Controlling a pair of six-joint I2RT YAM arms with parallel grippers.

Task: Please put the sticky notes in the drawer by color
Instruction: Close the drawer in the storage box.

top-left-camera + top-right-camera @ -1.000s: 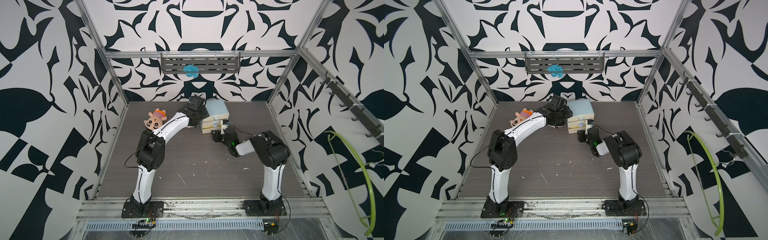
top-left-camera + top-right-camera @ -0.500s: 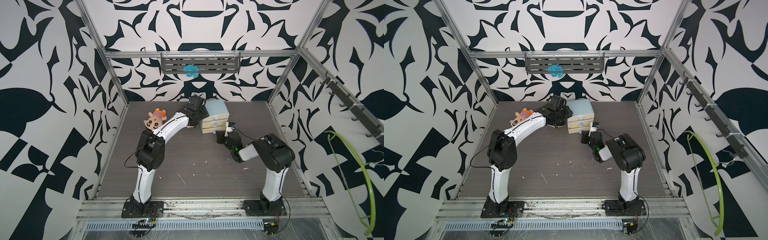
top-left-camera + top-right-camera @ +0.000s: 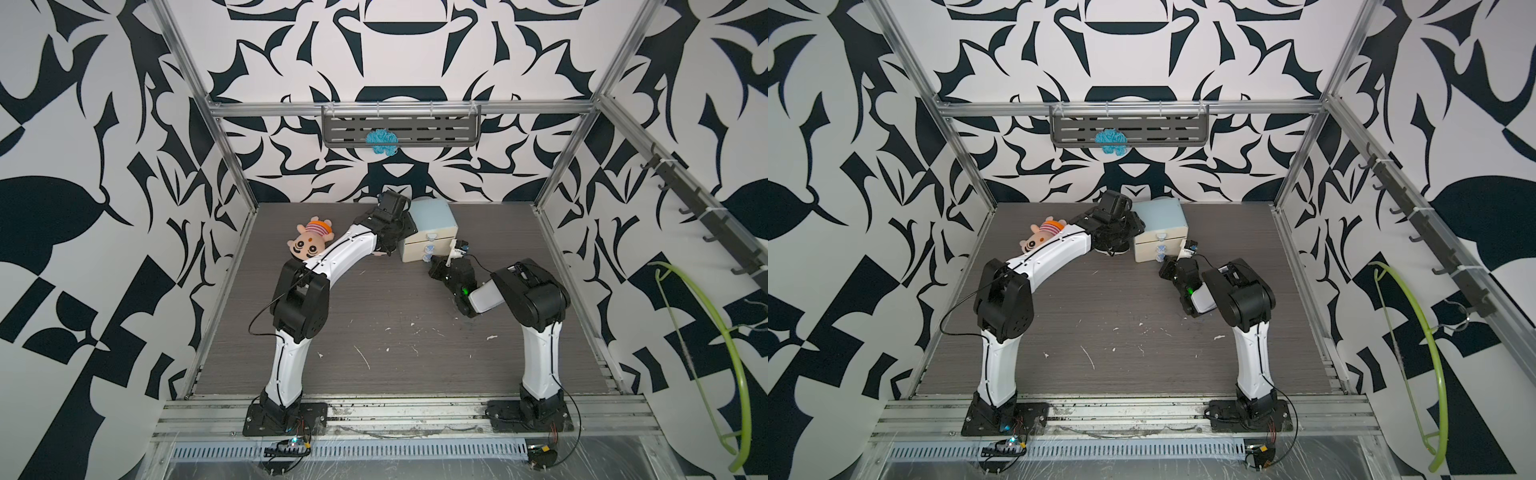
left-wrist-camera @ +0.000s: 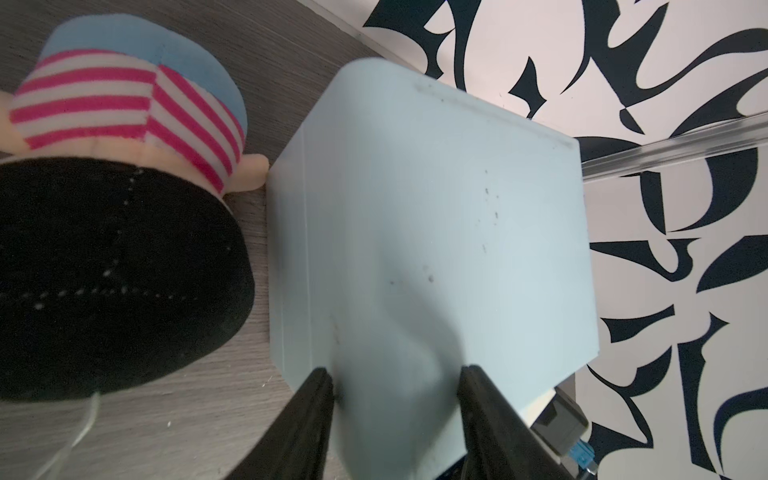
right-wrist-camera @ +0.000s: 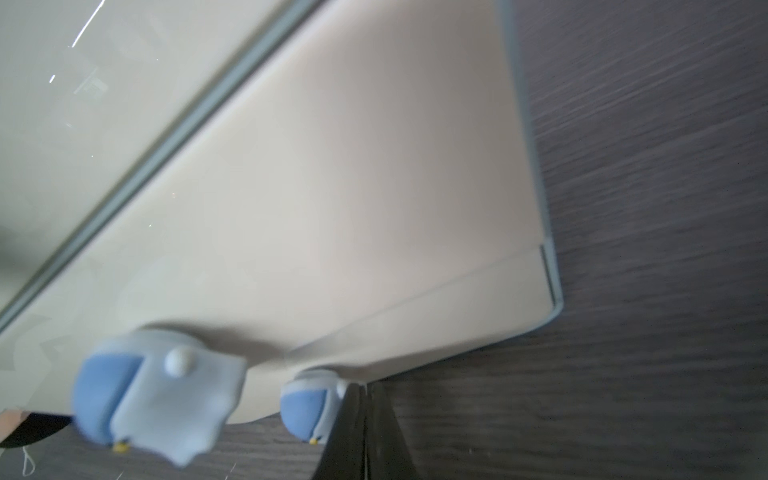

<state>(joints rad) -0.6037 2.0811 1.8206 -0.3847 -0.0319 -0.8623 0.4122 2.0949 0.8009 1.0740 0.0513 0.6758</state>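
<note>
**Top views.** The drawer (image 3: 434,218) (image 3: 1163,218) stands upright at the back of the counter (image 3: 395,332), close to the rear wall. Its three cream fronts are pushed in and face the robot. The left arm (image 3: 345,253) reaches to the cabinet's left side, wrist at the rear left corner. The left jaws are hidden beneath it. A plush toy (image 3: 311,243) lies just beside that arm, partly under it. The right arm (image 3: 528,291) is bent low, with the right jaws at the foot of the cabinet front, by the lowest knob (image 3: 427,258).

**Left wrist view.** Left jaws spread: two dark fingers (image 4: 318,399) stand apart, and the pale blue cabinet panel fills the gap between them. The tips lie at the panel, but firm contact cannot be confirmed. The plush toy sits just beside the cabinet, one limb touching its edge.

**Right wrist view.** Right jaws pressed together, with only a hairline between them and nothing pinched. They sit just beside the lowest knob; whether they touch it cannot be told. The middle knob (image 5: 158,395) is apart from them. The picture is blurred.
</note>
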